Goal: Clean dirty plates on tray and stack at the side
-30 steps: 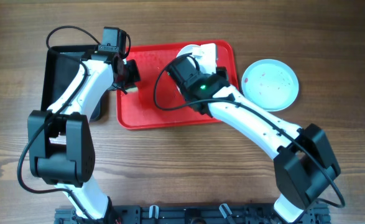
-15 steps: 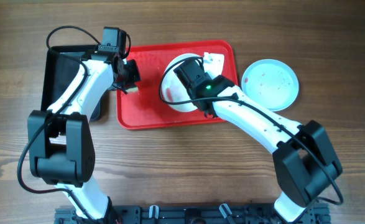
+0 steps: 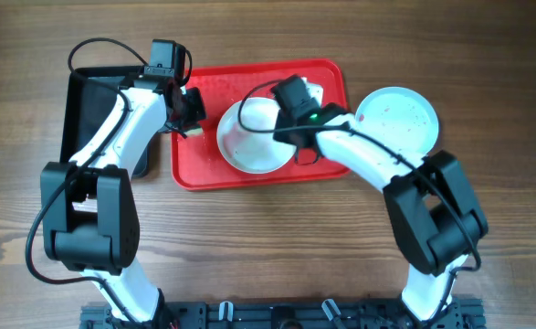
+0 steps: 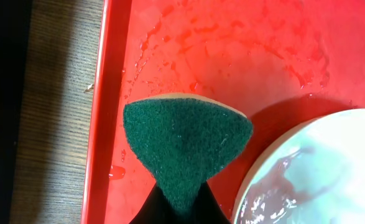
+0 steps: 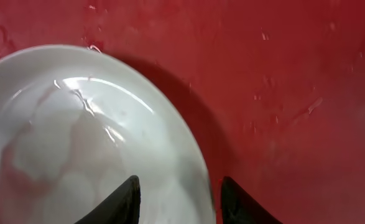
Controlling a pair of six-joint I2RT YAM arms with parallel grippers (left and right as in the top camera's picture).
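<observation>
Your red tray point(image 3: 197, 163) is wet and carries one white plate point(image 3: 245, 146) near its front edge. The plate looks smeared, so I judge scrubbing unfinished and no stack begun, with the pale blue plate point(image 3: 400, 123) alone on the table off the tray's right edge. Your right gripper point(image 5: 181, 190) hangs parted over the white plate's rim, holding nothing, and your left gripper point(image 3: 193, 114) is clamped on the green sponge point(image 4: 185, 146) at the tray's left edge.
</observation>
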